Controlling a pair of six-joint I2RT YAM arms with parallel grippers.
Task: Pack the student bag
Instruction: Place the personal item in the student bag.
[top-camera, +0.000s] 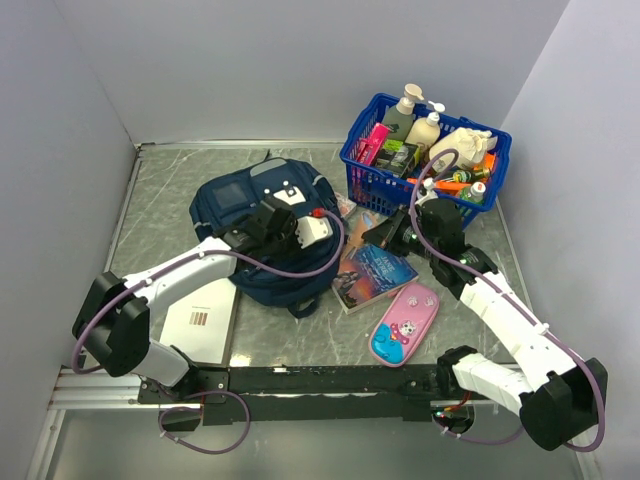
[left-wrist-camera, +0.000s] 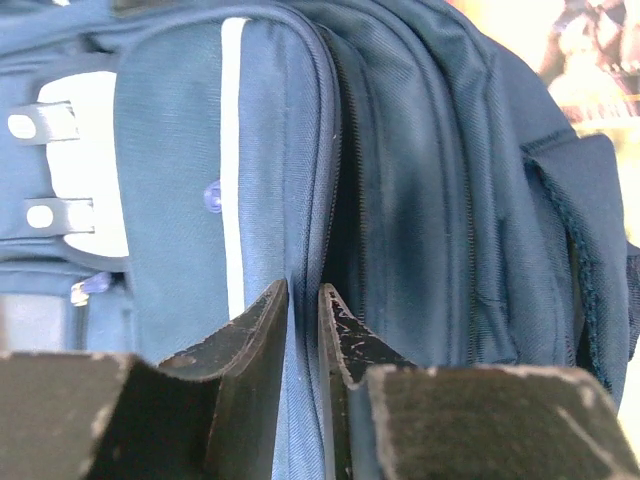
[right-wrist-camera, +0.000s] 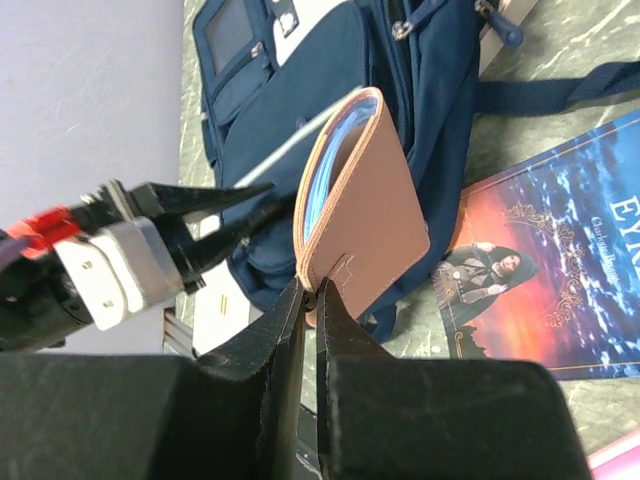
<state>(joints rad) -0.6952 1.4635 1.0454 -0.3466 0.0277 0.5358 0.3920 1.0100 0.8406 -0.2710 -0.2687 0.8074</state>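
The student bag (top-camera: 262, 262), navy blue, lies on the table at centre left. My left gripper (top-camera: 272, 216) rests on its top. In the left wrist view, this gripper (left-wrist-camera: 302, 290) is closing on a fold of the bag's fabric (left-wrist-camera: 430, 200) beside a zip line. My right gripper (top-camera: 386, 233) hovers just right of the bag. In the right wrist view, it (right-wrist-camera: 311, 288) is shut on the corner of a tan leather notebook (right-wrist-camera: 365, 210) with blue page edges. The notebook is held upright just right of the bag (right-wrist-camera: 300, 100), near the left gripper's fingers (right-wrist-camera: 235, 200).
A fantasy-cover book (top-camera: 372, 272) lies on the table right of the bag, and a pink pencil case (top-camera: 405, 323) lies nearer the front. A blue plastic basket (top-camera: 362, 172) full of bottles and items stands back right. A white pad (top-camera: 200, 320) lies under the left arm. Grey walls enclose the table.
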